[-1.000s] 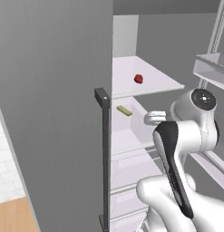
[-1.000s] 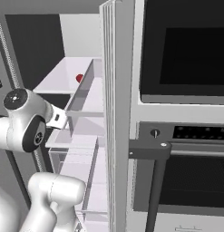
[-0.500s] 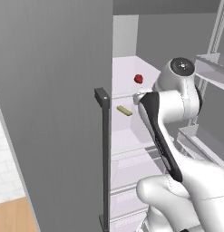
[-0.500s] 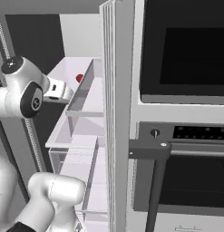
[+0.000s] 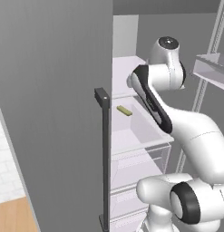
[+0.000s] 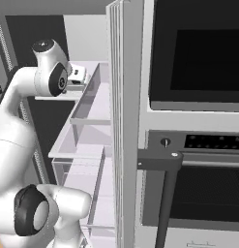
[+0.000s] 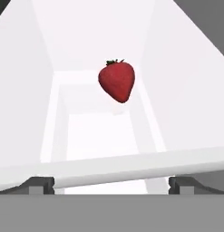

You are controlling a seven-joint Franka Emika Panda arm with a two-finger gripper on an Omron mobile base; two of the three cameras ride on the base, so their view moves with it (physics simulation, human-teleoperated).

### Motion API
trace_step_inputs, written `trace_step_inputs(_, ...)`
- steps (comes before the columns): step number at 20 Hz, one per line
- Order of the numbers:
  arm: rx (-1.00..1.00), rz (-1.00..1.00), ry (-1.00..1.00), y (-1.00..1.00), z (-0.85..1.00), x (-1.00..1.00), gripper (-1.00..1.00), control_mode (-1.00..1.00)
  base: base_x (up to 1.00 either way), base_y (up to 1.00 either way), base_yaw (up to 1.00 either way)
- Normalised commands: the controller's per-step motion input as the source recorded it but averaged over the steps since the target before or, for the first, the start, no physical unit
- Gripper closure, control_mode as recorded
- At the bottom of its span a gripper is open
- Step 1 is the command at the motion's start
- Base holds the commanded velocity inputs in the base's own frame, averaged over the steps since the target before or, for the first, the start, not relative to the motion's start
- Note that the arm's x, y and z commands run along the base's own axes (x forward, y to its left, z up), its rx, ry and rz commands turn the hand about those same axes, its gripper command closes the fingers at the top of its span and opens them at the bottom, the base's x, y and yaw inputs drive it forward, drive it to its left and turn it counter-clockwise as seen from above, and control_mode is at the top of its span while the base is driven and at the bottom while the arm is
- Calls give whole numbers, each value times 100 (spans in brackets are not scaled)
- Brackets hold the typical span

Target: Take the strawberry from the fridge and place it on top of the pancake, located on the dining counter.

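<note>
Inside the open fridge [image 5: 54,113], the white robot arm reaches up to a white shelf [image 7: 99,136], its pincer [image 7: 111,182] aimed straight at the strawberry [image 7: 116,80]. In the hand view the berry sits just above centre, toward twelve o'clock from the two dark fingertips [image 7: 41,185], which stand spread far apart at the bottom corners with nothing between them; the berry lies well apart from both, farther back on the shelf between white side walls. A white bar runs across in front of the tips. From the left base view, the arm's upper joint is at about one o'clock, over the shelf; a small flat yellow-green bar [image 5: 124,110] lies on the shelf [image 5: 131,131] below, at the centre of the view, just right of the door's dark vertical handle [image 5: 104,158]. From the right base view, the hand [image 6: 77,74] shows at eleven o'clock beside a clear door bin [image 6: 87,104], with the wall oven [image 6: 198,121] to the right.
</note>
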Motion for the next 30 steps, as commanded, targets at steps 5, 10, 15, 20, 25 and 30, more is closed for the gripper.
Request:
trace_step_inputs(5,0,1,0,-1,0,98,-100,-100,0,0,0)
trace_step_inputs(10,0,0,1,0,0,81,-100,-100,0,0,0)
trace_step_inputs(15,0,0,9,0,0,64,-100,-100,0,0,0)
trace_step_inputs(20,0,0,3,0,0,-2,-100,-100,0,0,0)
trace_step_inputs(25,0,0,-1,0,-1,-51,-100,-100,0,0,0)
trace_step_inputs(30,0,0,0,0,-10,-17,-100,-100,0,0,0)
